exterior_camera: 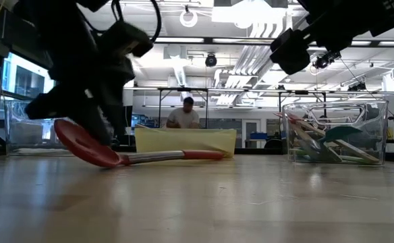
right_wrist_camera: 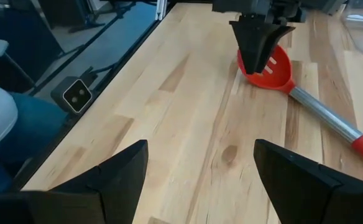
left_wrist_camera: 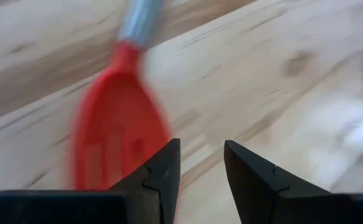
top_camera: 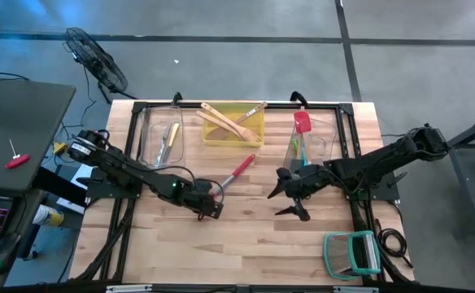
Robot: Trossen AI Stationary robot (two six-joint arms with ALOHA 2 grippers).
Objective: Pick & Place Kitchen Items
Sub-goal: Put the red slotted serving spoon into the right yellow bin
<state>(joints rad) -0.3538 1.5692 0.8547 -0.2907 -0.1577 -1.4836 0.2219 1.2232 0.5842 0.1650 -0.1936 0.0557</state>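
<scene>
My left hand [top_camera: 212, 207] sits low over the red slotted spoon [top_camera: 236, 171], fingers partly apart, gripping nothing. The spoon lies flat mid-tabletop [top_camera: 246, 244], head just beside my fingertips, handle running toward the yellow tray [top_camera: 208, 137]. My right hand [top_camera: 291, 197] hovers wide open, farther off.

Overhead camera looks down at a slant on the whole bench [top_camera: 254, 236]. Low camera sits at bench level, facing the room. Both wrist cameras sit close, each showing the red spoon [left_wrist_camera: 116, 124], shared by all views.
</scene>
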